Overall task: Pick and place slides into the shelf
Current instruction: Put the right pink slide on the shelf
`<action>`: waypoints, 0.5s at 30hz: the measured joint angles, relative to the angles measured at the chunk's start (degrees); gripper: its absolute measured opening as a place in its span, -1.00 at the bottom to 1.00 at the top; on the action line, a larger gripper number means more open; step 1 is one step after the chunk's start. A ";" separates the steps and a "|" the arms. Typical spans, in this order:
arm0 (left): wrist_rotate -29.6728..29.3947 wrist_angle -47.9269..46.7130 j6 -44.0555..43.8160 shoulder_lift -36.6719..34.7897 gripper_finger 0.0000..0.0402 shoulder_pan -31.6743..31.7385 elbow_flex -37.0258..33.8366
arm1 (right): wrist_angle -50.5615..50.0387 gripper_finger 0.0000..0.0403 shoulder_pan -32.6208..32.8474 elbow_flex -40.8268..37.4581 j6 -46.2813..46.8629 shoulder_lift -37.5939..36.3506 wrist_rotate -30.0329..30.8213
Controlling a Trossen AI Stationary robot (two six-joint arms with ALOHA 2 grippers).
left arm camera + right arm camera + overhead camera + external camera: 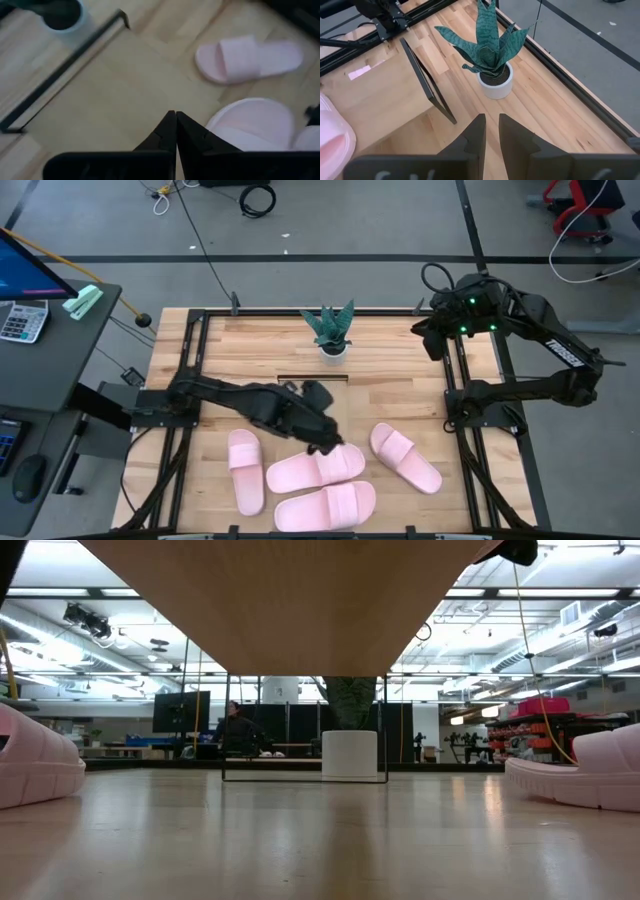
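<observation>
Wooden table with two pink slides on it near the plant, two more shelved; we see the left gripper clenched, empty, beside one, needing to open; right gripper parked, slightly parted.

My jaws are matt black plastic. The slides look like soft, matt pink foam. The table is slatted, lightly glossy wood; the shelf is smoother, paler wood framed in thin black metal. The pot is smooth white.
</observation>
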 joint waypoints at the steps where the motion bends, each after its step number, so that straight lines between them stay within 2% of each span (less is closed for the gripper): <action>1: -1.82 -0.42 -1.83 -1.33 -0.95 -0.78 0.00 | 0.00 -0.71 0.00 0.00 -0.06 -0.13 0.00; 5: -10.36 -1.12 -5.52 -6.50 -0.97 -3.00 0.07 | 0.00 -0.71 0.00 0.00 -0.59 -0.19 0.01; 7: -12.63 -2.34 -6.14 -9.08 -0.97 -3.67 0.07 | 0.00 -0.71 0.00 0.00 -1.00 -0.19 0.01; 12: -13.20 -7.45 -6.77 -15.39 -0.95 -4.11 -0.04 | -0.22 -0.71 0.00 0.00 -1.50 -0.36 0.03; 15: -11.61 -7.36 -3.56 -19.39 -0.98 -3.26 -2.04 | -0.22 -0.71 0.00 0.00 -1.54 -0.78 0.03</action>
